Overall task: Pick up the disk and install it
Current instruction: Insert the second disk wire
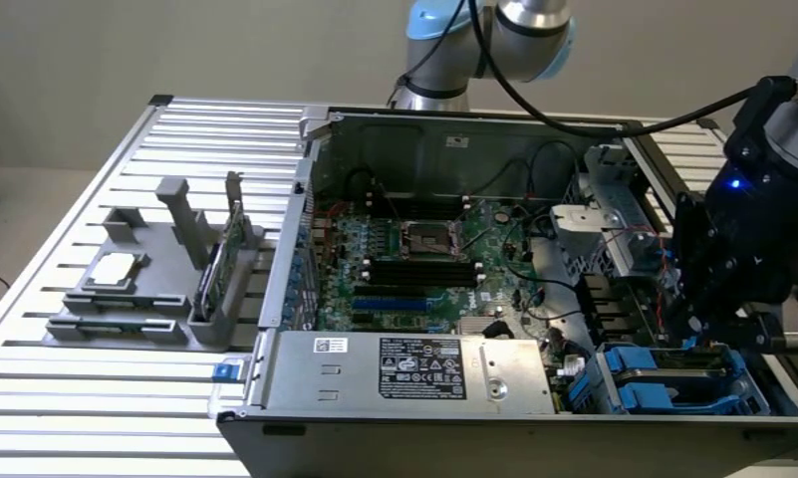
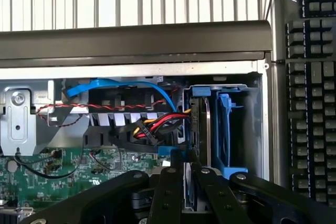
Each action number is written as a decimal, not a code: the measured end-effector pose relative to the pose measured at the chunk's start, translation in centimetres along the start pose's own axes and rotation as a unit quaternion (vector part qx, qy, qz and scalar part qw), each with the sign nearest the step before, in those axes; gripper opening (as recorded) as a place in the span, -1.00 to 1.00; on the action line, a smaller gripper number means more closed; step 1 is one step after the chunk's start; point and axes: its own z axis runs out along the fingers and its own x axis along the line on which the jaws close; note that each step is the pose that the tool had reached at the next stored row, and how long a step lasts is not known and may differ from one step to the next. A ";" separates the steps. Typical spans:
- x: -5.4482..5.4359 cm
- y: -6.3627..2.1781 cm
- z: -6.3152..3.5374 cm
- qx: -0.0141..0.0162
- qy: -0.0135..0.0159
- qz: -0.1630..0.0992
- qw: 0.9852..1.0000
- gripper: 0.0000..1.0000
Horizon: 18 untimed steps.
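Disk (image 2: 202, 129) stands on edge in the blue drive bay (image 1: 671, 383) at the front corner of the open computer case (image 1: 505, 129), toward the exterior view's right; its metal body shows as a narrow grey slab between bright blue plastic rails (image 2: 224, 129). Gripper (image 2: 190, 174) sits directly over it, fingers (image 2: 169, 192) drawn nearly together and closed around the near edge of the disk and its blue frame, pads touching it on both sides. In the exterior view the black wrist body hangs low over that same corner, a small blue light lit on its housing, and it leaves most of the bay in view. Beside the disk, red, yellow and black power leads (image 2: 157, 124) and a light blue data cable (image 2: 121, 85) run along the case wall toward the bay. Green motherboard (image 1: 412, 249) lies flat on the case floor, and the silver power supply (image 1: 412, 368) with its black label sits along the near wall. On the slatted counter (image 1: 133, 378), well apart at the exterior view's left, a grey fixture (image 1: 146, 289) carries a small square silver chip (image 1: 116, 269) lying flat and a thin green card (image 1: 219, 264) standing upright in a slot. A black keyboard (image 2: 315, 77) lies just outside the case.
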 end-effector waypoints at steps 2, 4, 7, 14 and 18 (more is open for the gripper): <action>-0.1 -0.02 0.16 0.000 0.000 0.000 1.000 -0.68; -0.2 -0.03 0.31 0.000 0.001 0.000 1.000 -0.68; -0.3 -0.04 0.46 0.000 0.001 0.000 1.000 -0.68; -0.4 -0.07 0.75 -0.003 0.002 0.000 1.000 -0.69; -0.5 -0.09 0.91 -0.004 0.003 0.000 1.000 -0.69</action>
